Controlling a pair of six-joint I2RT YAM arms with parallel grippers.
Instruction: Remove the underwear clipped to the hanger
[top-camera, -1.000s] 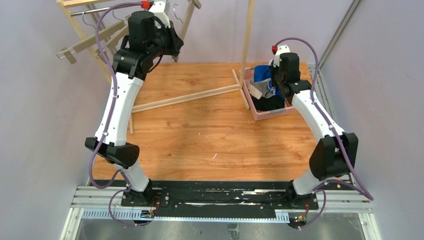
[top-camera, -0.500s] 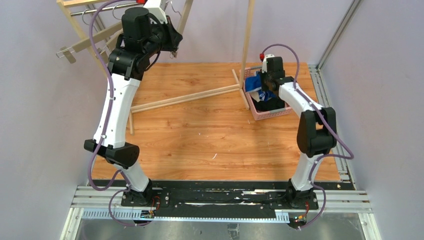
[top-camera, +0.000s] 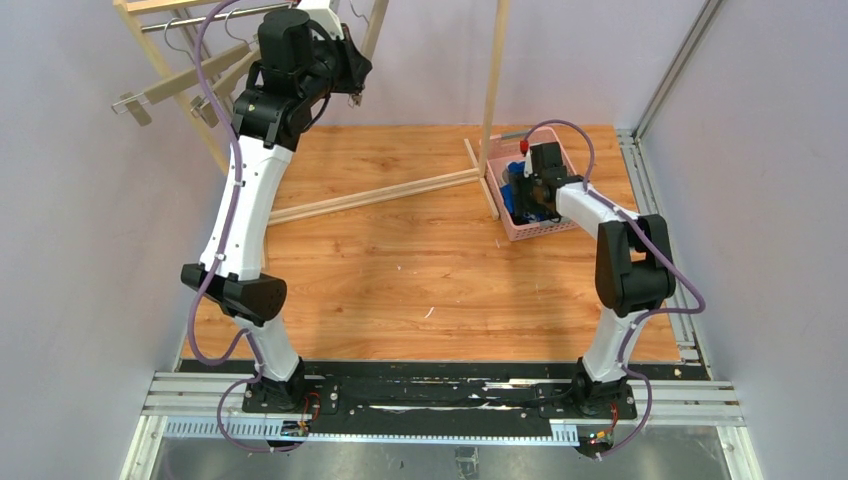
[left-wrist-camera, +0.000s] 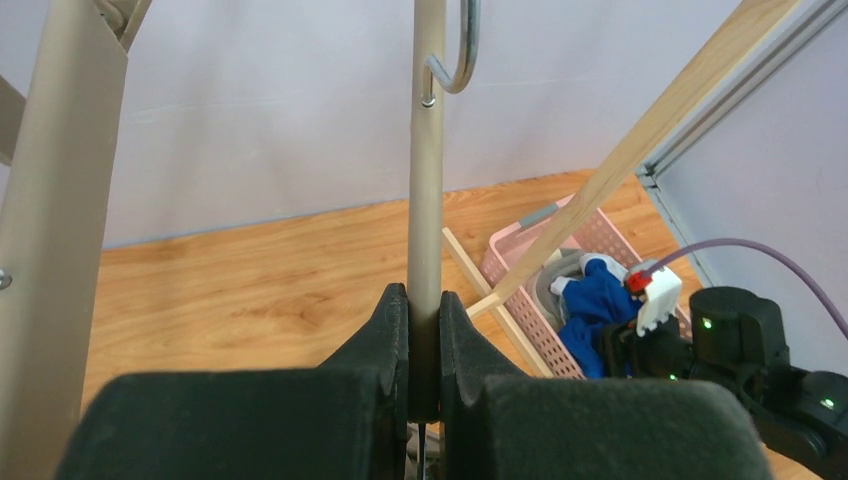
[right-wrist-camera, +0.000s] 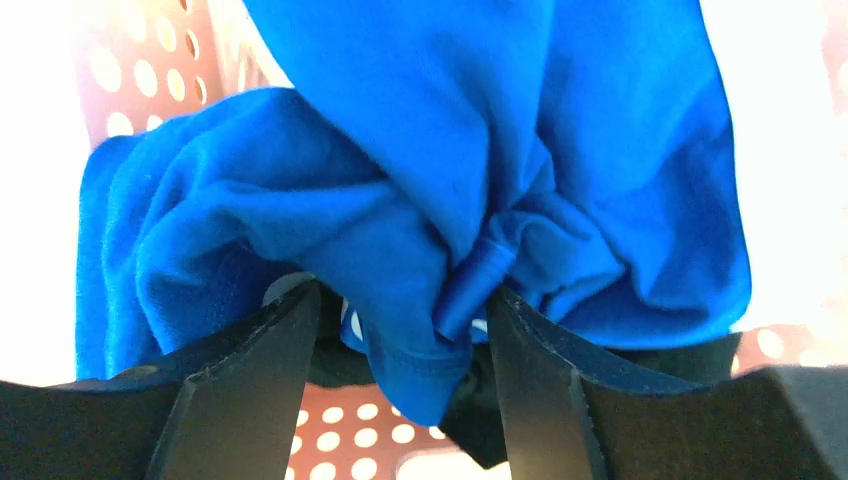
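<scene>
My left gripper (left-wrist-camera: 424, 300) is shut on the beige bar of the hanger (left-wrist-camera: 427, 190), high at the back left by the rack (top-camera: 350, 85). The hanger's metal hook (left-wrist-camera: 462, 60) shows above. Nothing hangs from the part of the hanger I see. My right gripper (right-wrist-camera: 400, 300) is down in the pink basket (top-camera: 562, 226), jaws apart. The bright blue underwear (right-wrist-camera: 450, 150) lies bunched loosely between the fingers (right-wrist-camera: 250, 360), not pinched. Black underwear (right-wrist-camera: 470, 439) lies under it. In the left wrist view, grey underwear (left-wrist-camera: 551, 285) sits beside the blue underwear (left-wrist-camera: 590, 305) in the basket (left-wrist-camera: 520, 290).
A wooden rack stands at the back, with an upright post (top-camera: 493, 100) just left of the basket and a floor slat (top-camera: 370, 197) running across the table. Other hangers (top-camera: 170, 85) hang at the back left. A metal rail (top-camera: 640, 170) borders the right edge.
My right gripper has dropped into the basket and opened, letting go of the blue underwear. My left arm has shifted slightly at the rack, still shut on the hanger.
</scene>
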